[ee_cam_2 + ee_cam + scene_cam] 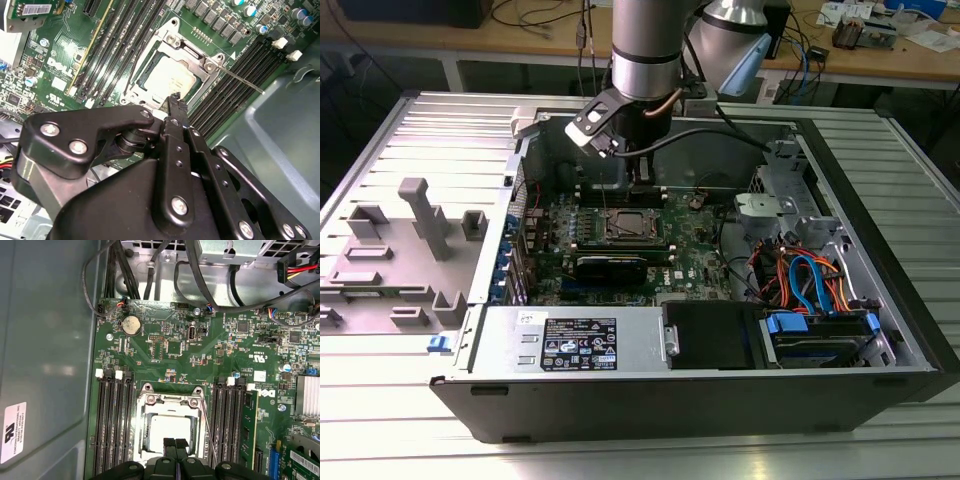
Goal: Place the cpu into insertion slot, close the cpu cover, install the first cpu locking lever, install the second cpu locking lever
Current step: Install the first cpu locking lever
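A ribbed metal tabletop (pixel 380 440) carries an open computer case (pixel 720 400) lying on its side, with a grey moulded fixture (pixel 425 215) beside it on the exterior view's left. The robot arm (pixel 645 50) comes straight down into the case from above, over the far half of the green motherboard (pixel 695 265).

Down at the end of the arm, the claw (pixel 175 444) has its two black fingertips pressed together with nothing between them. It hangs right at the edge of the socket frame, and I can't tell whether it touches the frame.

The insertion slot (pixel 625 226) sits in the middle of the board, flanked on both sides by long black memory slots (pixel 112 420). The cpu cover (pixel 170 401) lies down flat over the slot, with its screw heads along one edge. Through the cover's square window shows the cpu (pixel 167 427), silver-grey top up, seated in the slot.

In the first wrist view a thin metal locking lever (pixel 208 432) runs along the side of the socket, between it and the nearer bank of memory slots. In the second wrist view another rod starts at a corner of the cover and points out across the memory slots.
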Controlling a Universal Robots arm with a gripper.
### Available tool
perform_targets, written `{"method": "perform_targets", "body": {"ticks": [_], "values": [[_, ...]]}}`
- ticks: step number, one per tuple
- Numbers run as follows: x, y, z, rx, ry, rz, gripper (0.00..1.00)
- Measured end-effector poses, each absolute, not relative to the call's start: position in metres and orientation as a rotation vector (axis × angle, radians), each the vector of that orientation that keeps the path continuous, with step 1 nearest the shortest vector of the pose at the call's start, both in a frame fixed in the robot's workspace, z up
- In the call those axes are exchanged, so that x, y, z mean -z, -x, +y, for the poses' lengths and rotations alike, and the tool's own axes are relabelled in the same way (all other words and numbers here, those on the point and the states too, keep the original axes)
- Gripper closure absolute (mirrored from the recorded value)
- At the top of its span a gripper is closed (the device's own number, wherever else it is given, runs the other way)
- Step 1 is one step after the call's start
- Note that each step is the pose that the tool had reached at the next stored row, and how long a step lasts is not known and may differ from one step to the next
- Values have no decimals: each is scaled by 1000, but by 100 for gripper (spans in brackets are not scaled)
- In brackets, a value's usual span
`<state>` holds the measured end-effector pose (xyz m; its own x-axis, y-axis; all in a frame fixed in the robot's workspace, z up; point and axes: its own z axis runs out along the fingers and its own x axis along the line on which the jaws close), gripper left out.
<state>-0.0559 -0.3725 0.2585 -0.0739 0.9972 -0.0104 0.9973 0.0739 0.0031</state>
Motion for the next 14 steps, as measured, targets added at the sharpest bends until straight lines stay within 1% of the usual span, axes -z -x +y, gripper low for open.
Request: {"method": "perform_targets", "body": {"ticks": [7, 14], "values": [[-259, 56, -373, 7, -2028, 2387, 89], [-272, 56, -373, 6, -1991, 2417, 89]]}}
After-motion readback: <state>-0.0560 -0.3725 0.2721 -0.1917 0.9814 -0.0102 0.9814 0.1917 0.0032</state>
